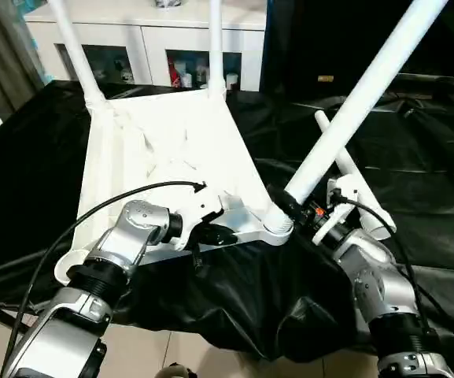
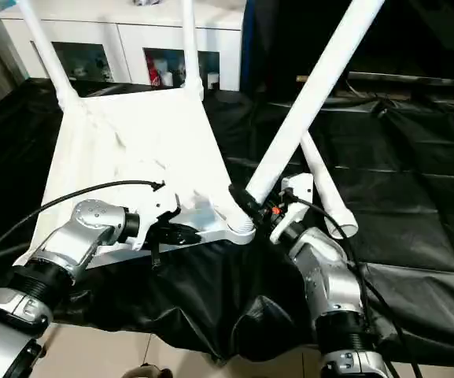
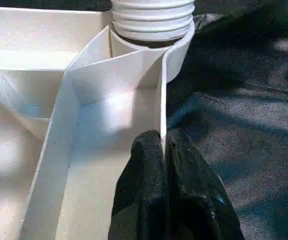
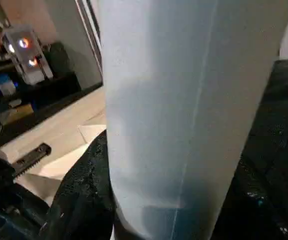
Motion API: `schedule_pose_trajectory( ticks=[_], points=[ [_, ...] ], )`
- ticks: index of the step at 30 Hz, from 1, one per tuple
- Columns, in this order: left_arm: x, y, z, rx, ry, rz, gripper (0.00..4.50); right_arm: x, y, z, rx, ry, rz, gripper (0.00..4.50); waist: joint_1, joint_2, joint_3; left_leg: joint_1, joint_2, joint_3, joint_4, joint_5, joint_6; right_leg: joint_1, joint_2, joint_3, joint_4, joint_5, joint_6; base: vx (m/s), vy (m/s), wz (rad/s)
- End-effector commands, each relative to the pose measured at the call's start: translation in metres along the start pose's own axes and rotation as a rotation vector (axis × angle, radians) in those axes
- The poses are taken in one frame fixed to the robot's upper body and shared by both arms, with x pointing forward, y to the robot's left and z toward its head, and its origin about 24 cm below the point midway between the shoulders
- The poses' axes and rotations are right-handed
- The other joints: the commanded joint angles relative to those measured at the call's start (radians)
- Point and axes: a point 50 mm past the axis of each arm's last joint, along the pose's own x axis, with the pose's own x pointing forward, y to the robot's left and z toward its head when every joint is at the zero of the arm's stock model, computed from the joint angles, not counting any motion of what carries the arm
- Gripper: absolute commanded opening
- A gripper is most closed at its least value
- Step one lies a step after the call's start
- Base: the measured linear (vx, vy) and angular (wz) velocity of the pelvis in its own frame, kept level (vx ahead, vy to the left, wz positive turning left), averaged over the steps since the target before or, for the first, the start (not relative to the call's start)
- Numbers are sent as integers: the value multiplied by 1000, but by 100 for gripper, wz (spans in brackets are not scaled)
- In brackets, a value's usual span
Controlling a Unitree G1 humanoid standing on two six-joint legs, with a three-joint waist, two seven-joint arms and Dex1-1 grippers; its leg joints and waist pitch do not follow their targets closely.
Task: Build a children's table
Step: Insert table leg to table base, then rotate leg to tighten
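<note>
The children's table lies upside down on a bench covered with black sheeting, its rimmed underside facing up. Two white legs stand in the far corners, one at about 11 o'clock and one at about 12 o'clock of the top. A third leg sits with its threaded end in the near corner socket at about 4 o'clock of the top and leans away toward 1 o'clock. A fourth leg lies loose on the sheeting just beyond the right arm.

The left gripper is closed on the thin upright rim of the tabletop, its black fingers pinching the wall just beside the socket. The right gripper is clamped around the base of the leaning leg, right above the socket, with black fingers on either side of the white shaft.

A white cabinet with glass doors stands behind the bench at 12 o'clock
</note>
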Motion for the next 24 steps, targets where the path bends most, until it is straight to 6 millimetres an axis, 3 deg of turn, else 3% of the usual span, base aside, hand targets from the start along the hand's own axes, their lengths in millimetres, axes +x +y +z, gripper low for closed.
schedule_pose_trajectory(
  ticks=[1, 2, 6, 9, 10, 11, 16, 17, 20, 22, 24],
  points=[
    [-7, 10, 10, 9, -54, 85, 0, -11, 3, -31, -3, 165, -13, 189, -4, -6, -42, 18, 57, -30, -78, -351, 28, 21, -104, 50, -109, -609, -83, 0, 0, 0],
    [-7, 10, 10, 9, -55, 85, 0, -11, 3, -31, -5, 164, -12, 189, -6, -12, -41, 19, 57, -29, -78, -355, 30, 20, -103, 50, -111, -618, -80, 0, 0, 0],
    [-6, 10, 9, 8, -56, 86, 0, -9, 5, -30, -10, 156, -3, 189, -6, -11, -39, 21, 55, -31, -77, -370, 32, 17, -107, 50, -117, -667, -67, 0, 0, 0],
    [-7, 9, 8, 10, -53, 89, 0, -7, 8, -28, -45, 166, 34, 189, -6, -14, -37, 21, 55, -31, -78, -373, 34, 15, -107, 50, -119, -681, -61, 0, 0, 0],
    [-7, 8, 7, 11, -52, 89, 0, -6, 9, -28, -63, 183, 58, 189, -8, -21, -35, 20, 56, -31, -79, -375, 33, 14, -106, 50, -120, -685, -58, 0, 0, 0],
    [-7, 8, 7, 11, -51, 89, 0, -6, 9, -28, -64, 185, 60, 189, -7, -17, -35, 20, 56, -32, -79, -375, 32, 15, -107, 50, -118, -685, -57, 0, 0, 0],
    [-7, 6, 7, 22, -47, 75, 0, -5, 10, -26, -137, 284, 155, 189, -7, -23, -34, 20, 53, -31, -77, -368, 37, 13, -107, 50, -123, -715, -45, 0, 0, 0],
    [-7, 6, 7, 28, -47, 64, 0, -3, 8, -24, -141, 290, 159, 189, -8, -22, -34, 17, 53, -32, -78, -364, 37, 16, -107, 49, -122, -713, -44, 0, 0, 0],
    [-8, 4, 7, 39, -42, 48, 0, 3, 5, -15, -138, 283, 171, 189, -8, -21, -35, 21, 53, -31, -77, -366, 37, 12, -107, 50, -123, -708, -49, 0, 0, 0],
    [-9, 4, 8, 48, -35, 41, 0, 8, 3, -7, -142, 284, 206, 189, -9, -21, -36, 15, 55, -33, -80, -355, 38, 18, -105, 48, -117, -682, -55, 0, 0, 0],
    [-9, 4, 7, 51, -32, 40, 0, 11, 3, -3, -150, 295, 240, 189, -8, -24, -40, 19, 57, -29, -77, -347, 39, 16, -105, 50, -116, -657, -65, 0, 0, 0]
  ],
)
